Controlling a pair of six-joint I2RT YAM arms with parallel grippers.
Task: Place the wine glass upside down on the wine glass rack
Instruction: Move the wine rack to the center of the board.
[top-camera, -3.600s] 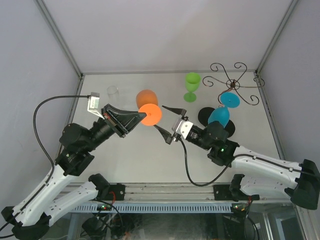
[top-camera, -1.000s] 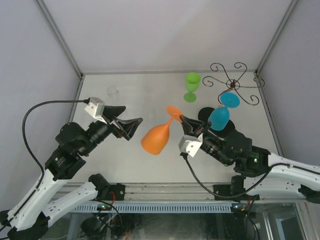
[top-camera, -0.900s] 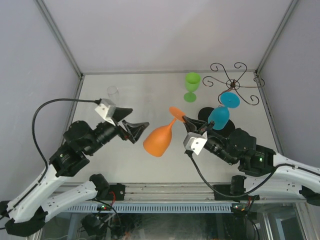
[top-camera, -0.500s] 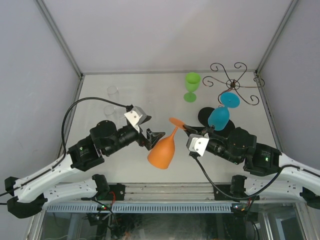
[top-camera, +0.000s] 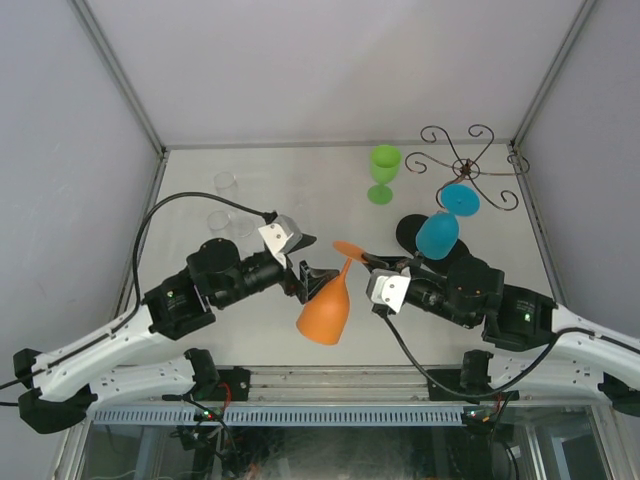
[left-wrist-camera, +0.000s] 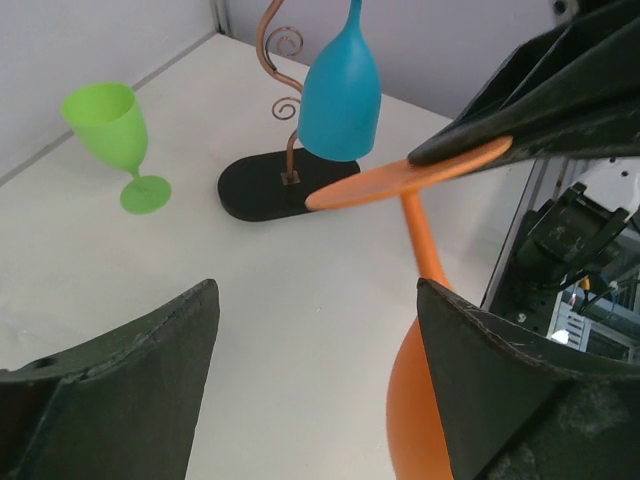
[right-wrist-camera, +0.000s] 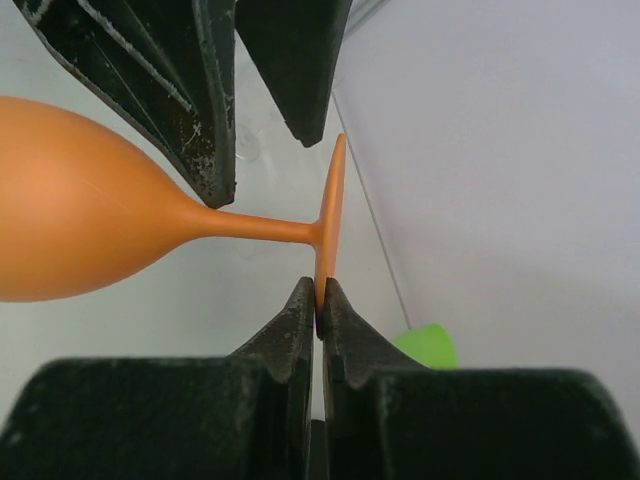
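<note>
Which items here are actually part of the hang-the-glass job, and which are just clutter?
In play: orange wine glass, right gripper pinching its foot, open left gripper beside its stem, wine glass rack.
Lying about: blue glass hanging on the rack, green glass standing upright, two clear glasses.

Orange wine glass (right-wrist-camera: 90, 225) held sideways, bowl to the left, foot rim pinched between the right gripper (right-wrist-camera: 319, 300) jaws, left gripper's dark fingers (right-wrist-camera: 170, 80) spread just above the stem, green shape (right-wrist-camera: 428, 345), possibly another glass, behind.

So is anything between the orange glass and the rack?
Yes: a blue glass already hangs on the rack's near side, facing the orange glass. The green glass stands off to the side.
</note>
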